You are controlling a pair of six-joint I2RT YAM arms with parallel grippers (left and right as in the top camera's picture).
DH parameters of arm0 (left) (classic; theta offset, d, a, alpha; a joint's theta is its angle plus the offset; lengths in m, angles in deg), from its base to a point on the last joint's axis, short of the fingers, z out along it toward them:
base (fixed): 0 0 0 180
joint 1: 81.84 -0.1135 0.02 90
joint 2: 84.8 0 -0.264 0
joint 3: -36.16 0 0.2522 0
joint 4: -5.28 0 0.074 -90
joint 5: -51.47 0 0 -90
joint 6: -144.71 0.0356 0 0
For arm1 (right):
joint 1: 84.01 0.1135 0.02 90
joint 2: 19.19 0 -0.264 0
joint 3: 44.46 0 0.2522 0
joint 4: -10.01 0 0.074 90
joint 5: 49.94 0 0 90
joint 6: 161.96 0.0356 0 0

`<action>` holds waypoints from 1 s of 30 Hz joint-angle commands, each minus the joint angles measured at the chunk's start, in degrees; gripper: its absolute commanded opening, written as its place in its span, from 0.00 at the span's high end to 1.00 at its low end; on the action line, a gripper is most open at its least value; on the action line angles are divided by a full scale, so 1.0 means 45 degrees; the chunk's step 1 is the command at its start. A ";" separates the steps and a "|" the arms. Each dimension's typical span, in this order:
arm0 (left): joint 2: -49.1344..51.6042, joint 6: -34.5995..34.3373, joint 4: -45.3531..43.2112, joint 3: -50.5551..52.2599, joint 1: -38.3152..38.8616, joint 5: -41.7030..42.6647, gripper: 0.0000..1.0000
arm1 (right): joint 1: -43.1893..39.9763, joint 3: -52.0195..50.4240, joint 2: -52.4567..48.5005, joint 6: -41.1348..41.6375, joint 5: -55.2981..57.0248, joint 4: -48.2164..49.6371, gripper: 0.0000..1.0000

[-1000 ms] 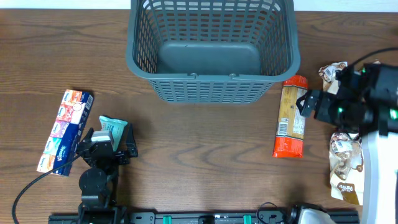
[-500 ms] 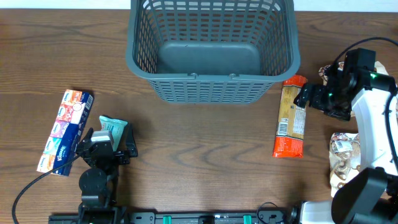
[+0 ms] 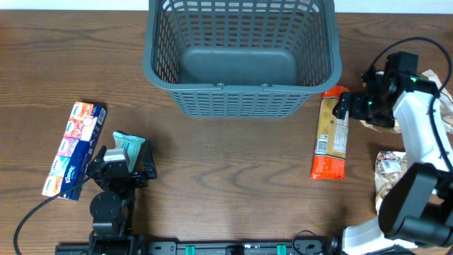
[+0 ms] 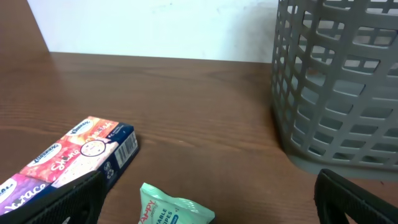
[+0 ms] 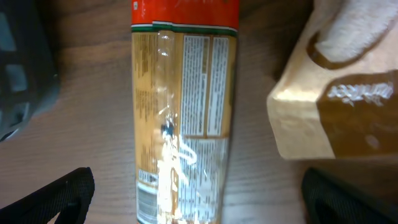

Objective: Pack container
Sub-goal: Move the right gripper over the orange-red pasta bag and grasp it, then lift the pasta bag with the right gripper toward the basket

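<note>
Overhead, showed the container (image 3: pixel 241 99) upright at the far middle of the table (image 3: pixel 226 184), solid base in plain view, unmoved since the earlier frames. Dark grey-blue plastic, slotted lattice walls, rolled rim.

Just right of its near right corner, found the orange-and-tan snack pack (image 3: pixel 330 142) lying lengthwise, glossy wrapper with printed panels, likewise unshifted.

Placed the right gripper (image 3: pixel 345 108) over that pack's far end, swung farther and leftward from a second ago. Showed its fingers (image 5: pixel 56 199) spread wide at the bottom corners of the right wrist view. Could not tell whether touching the pack.

Right of the pack, caught a crinkled brown-and-cream pouch (image 5: pixel 336 106), mostly covered by the arm from overhead. Nearer, made out a second pouch (image 3: pixel 388 177), partly hidden behind the white arm.

At near left, found the left gripper (image 3: pixel 126 157) parked as before, spread open above a mint-green pack (image 3: pixel 127 145). Just left of that, saw a colourful oblong box (image 3: pixel 74 149), apparently cardboard, cut off at the frame edge in the left wrist view.
</note>
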 commanded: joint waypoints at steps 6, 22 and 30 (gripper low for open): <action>0.0019 -0.0024 0.0262 0.0223 0.0053 -0.0379 0.01 | 0.0772 0.0155 -0.1180 -0.0029 0.0068 0.0986 0.01; 0.0019 -0.0024 0.0262 0.0223 0.0053 -0.0379 0.01 | 0.1025 0.0155 -0.3206 -0.0058 0.0097 0.2171 0.01; 0.0019 -0.0024 0.0257 0.0223 0.0053 -0.0379 0.01 | 0.1020 0.0151 -0.3691 -0.0277 0.0175 0.2195 0.01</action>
